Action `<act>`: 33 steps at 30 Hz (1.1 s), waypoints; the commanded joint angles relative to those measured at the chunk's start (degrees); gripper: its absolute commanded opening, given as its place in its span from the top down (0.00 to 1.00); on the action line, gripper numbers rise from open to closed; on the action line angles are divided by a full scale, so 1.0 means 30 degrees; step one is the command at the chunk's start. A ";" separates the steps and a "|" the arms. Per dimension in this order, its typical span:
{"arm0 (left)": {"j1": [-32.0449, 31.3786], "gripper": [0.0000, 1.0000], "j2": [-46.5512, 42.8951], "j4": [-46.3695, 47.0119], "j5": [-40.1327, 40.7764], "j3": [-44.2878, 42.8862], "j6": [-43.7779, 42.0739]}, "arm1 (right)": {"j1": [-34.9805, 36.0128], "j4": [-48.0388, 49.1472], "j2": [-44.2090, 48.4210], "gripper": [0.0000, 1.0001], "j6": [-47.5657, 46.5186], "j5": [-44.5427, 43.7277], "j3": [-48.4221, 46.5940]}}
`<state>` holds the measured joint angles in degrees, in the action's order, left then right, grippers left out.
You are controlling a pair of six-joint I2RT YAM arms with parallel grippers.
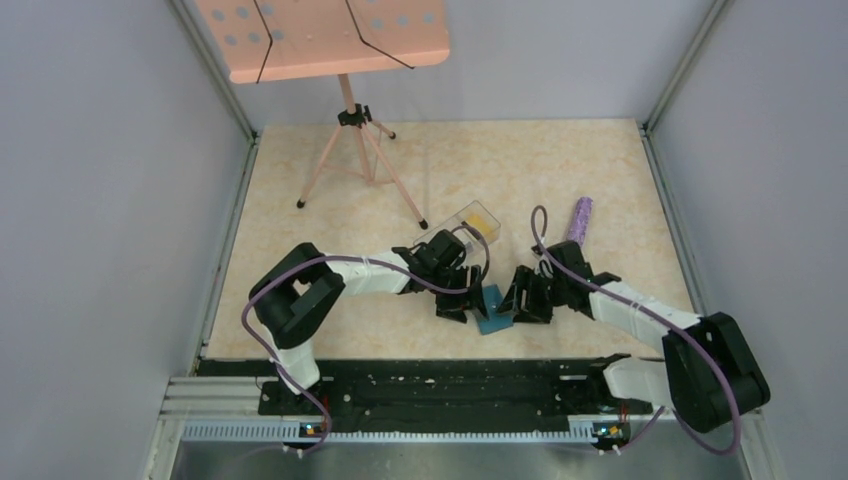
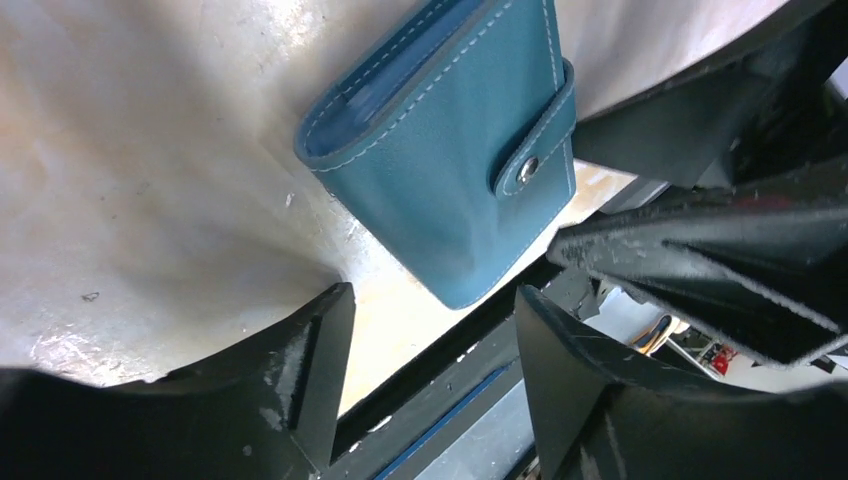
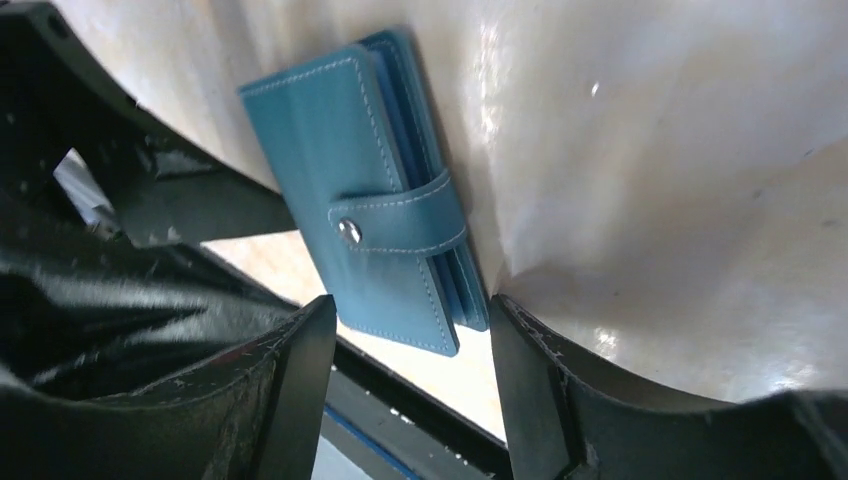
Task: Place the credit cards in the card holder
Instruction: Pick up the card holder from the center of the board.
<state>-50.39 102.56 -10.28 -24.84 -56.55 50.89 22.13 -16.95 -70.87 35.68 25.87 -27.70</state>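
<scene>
The wallet [image 3: 385, 200] lies closed on the surface [image 3: 650, 150]. Our right gripper [image 3: 408, 300], jaws apart, straddles one end, in line with its long axis. Our left gripper [image 2: 432, 295], also apart, sits just short of a corner on the wallet's other side.

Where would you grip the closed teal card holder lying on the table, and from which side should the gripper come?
Probably grip the card holder across its narrow width, spine to open edge, near one short end, clear of the snapped tab. Come from above: it lies flat on the table, so only its thin edges are exposed.
</scene>
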 commanded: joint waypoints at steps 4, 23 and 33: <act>-0.0019 0.40 0.0741 0.0740 -0.0625 -0.0397 -0.0031 | 0.0202 0.5812 0.2699 0.46 0.3522 0.2734 0.2915; -0.0019 0.52 -0.0253 0.2161 -0.1206 0.0417 0.0068 | 0.0196 0.9220 0.2607 0.96 0.5424 0.3529 0.4032; 0.0052 0.29 -0.7035 -0.3092 0.4798 -0.0413 -0.2149 | 0.0155 0.3302 0.5409 1.00 0.3455 0.2656 -0.1237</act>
<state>-50.30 90.85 -14.46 -19.29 -55.42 47.31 22.37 -3.03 -57.76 48.47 33.82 -23.68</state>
